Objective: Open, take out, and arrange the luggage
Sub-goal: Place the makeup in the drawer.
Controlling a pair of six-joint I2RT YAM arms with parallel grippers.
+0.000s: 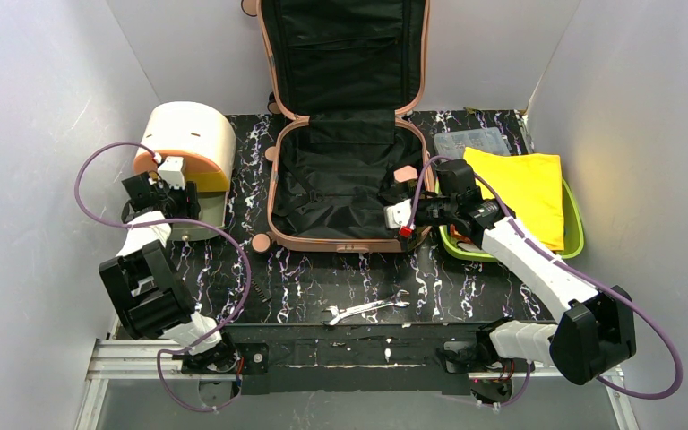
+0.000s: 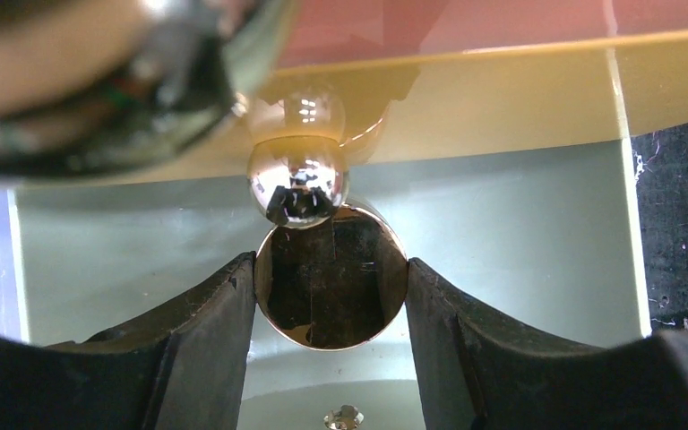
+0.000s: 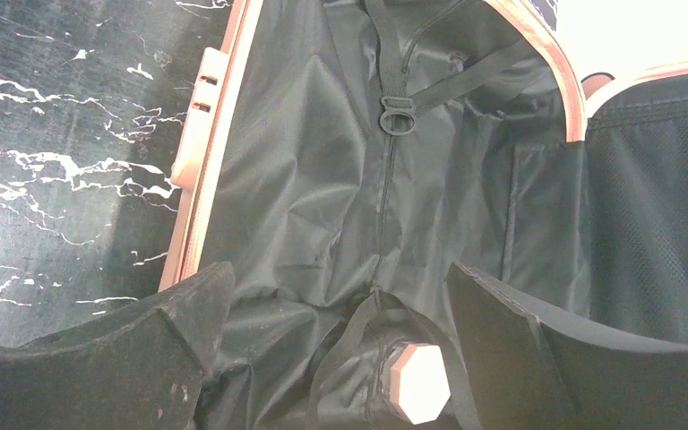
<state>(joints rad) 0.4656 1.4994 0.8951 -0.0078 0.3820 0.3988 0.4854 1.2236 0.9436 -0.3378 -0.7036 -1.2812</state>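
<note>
Open luggage [image 1: 322, 179], centre. The right gripper [image 3: 340, 273] hangs released inside it; the left gripper [image 2: 331, 278] seemingly clasps a round brass-rimmed object in the drum box's open drawer.

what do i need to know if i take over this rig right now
Left tool: closed on a round brass-rimmed object in the drum-shaped box's open drawer.
Right tool: open, over the lower half of the luggage, above a pink hexagonal piece among the straps.
Done: luggage open, lid up against the back wall; a yellow cloth lies in the green tray.
Left: probably take out the pink piece, then arrange.
</note>
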